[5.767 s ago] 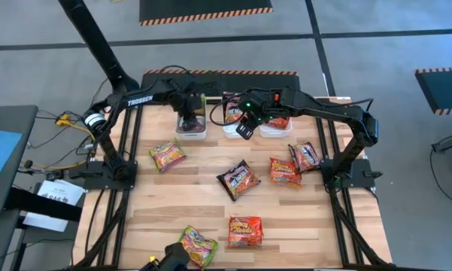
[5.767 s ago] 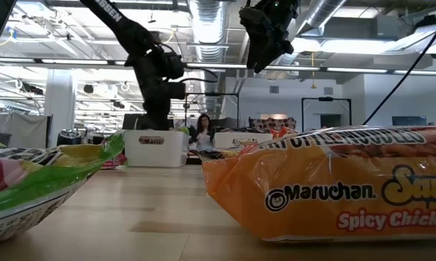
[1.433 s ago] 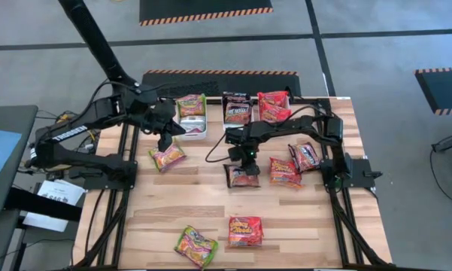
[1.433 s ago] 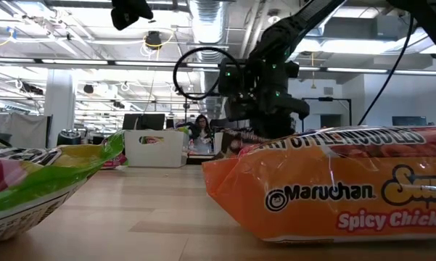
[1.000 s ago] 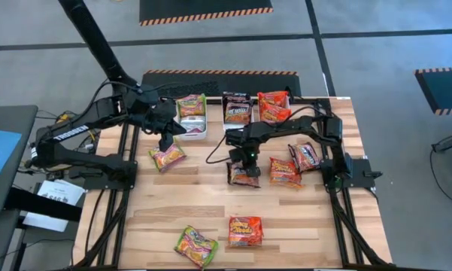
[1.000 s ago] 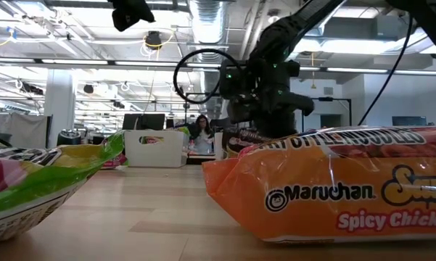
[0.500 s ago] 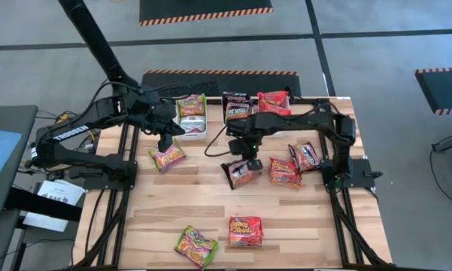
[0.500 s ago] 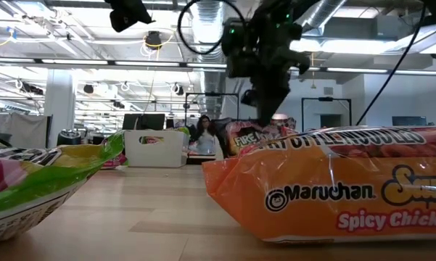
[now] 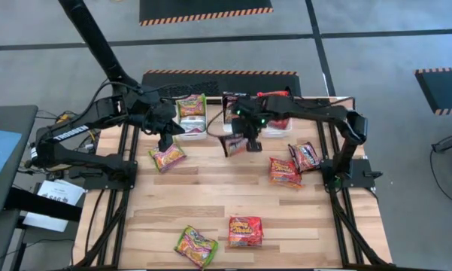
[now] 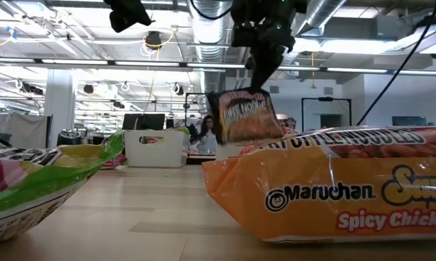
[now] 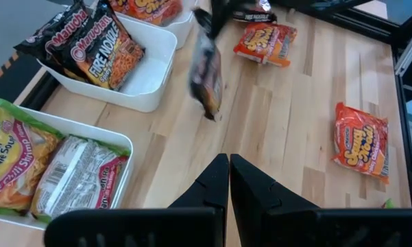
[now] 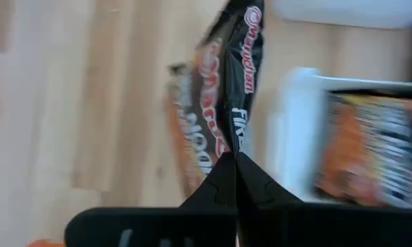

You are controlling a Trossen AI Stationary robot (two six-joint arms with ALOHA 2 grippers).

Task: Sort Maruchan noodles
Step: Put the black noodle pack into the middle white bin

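Nearest, orange plastic packet (image 10: 334,185) printed "Maruchan Spicy Chicken", flat on wooden table (image 9: 203,199). Midway, black "Fire" packet (image 10: 244,116) dangling above table, clenched by right gripper (image 9: 250,135). Beyond, left gripper (image 11: 229,180) pinched empty near white tubs (image 11: 147,82).

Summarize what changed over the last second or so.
The right gripper lifted the black noodle packet off the table and carried it toward the white tubs, still clamped on its edge. The left gripper stayed shut above the green-edged packet. Other packets unmoved.
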